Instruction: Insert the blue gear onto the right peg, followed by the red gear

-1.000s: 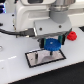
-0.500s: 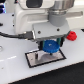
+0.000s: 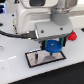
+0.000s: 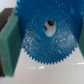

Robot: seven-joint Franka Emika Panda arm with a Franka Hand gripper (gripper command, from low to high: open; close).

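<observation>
My gripper [image 3: 55,45] is shut on the blue gear [image 3: 54,48] and holds it flat just above the grey black-rimmed plate [image 3: 35,61], over its half toward the exterior view's right. In the wrist view the blue gear [image 4: 42,50] fills the frame between the two teal fingers [image 4: 9,50], and its centre hole [image 4: 50,24] shows pale. The right peg is partly hidden under the gear and gripper. The red gear [image 3: 74,36] lies on the white table to the exterior view's right of the gripper, apart from the plate.
The arm's white body [image 3: 35,17] fills the upper part of the exterior view, with a black cable [image 3: 10,34] running off to that view's left. The white table [image 3: 15,72] surrounds the plate.
The gripper with the blue gear has shifted slightly toward the exterior view's right and a little lower over the plate. The red gear has not moved.
</observation>
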